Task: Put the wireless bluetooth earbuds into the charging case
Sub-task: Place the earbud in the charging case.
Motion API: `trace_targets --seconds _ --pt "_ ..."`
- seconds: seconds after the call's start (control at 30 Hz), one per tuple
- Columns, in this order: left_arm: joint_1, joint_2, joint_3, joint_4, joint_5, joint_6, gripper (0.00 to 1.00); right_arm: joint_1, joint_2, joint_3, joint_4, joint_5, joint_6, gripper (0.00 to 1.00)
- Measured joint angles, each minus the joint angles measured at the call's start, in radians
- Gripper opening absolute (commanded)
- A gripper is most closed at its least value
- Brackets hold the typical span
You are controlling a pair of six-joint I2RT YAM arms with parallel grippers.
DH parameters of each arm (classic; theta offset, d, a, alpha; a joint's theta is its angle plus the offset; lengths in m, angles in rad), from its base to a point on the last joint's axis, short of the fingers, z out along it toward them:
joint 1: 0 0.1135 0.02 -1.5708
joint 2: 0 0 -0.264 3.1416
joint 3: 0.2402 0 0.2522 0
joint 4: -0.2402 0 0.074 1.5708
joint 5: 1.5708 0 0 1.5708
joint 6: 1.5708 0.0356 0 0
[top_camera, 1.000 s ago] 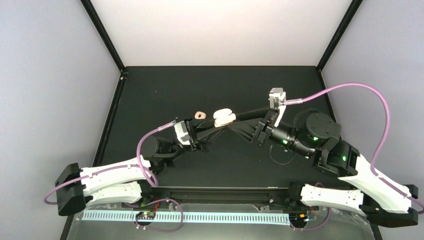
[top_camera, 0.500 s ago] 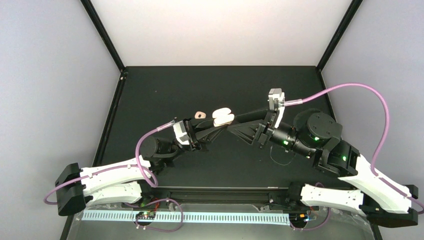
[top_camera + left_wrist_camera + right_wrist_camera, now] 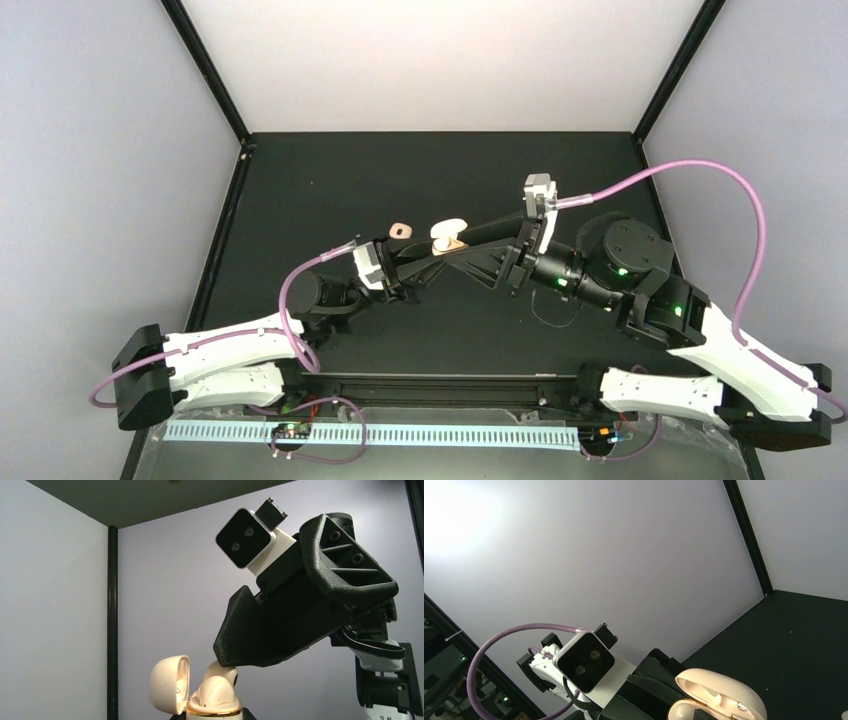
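My left gripper (image 3: 443,250) is shut on the cream charging case (image 3: 215,711), which has a gold rim, and holds it upright above the table. The lid (image 3: 166,684) hangs open to the left. One cream earbud (image 3: 218,691) sits in the case. A second earbud (image 3: 221,670) stands behind it, partly in, and the tip of one black finger (image 3: 260,640) of my right gripper (image 3: 463,250) rests on its top. The right gripper's jaws stand apart, with nothing between them. In the right wrist view the open case (image 3: 719,695) lies at the bottom edge.
A small pink-tan piece (image 3: 401,229) lies on the black table (image 3: 450,170) just left of the case. Grey walls close in the sides and back. Purple cables (image 3: 700,175) arc over both arms, which meet at mid-table.
The right gripper has shifted a little to the left, onto the case. The case now stands more upright in the left gripper. Neither gripper's jaws have moved.
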Motion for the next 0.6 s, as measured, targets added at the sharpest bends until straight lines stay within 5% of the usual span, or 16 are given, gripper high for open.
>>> trace_targets --seconds 0.6 --pt "0.0 -0.014 -0.016 0.008 -0.032 -0.029 0.01 0.0 -0.021 0.043 -0.006 -0.002 -0.031 0.56"
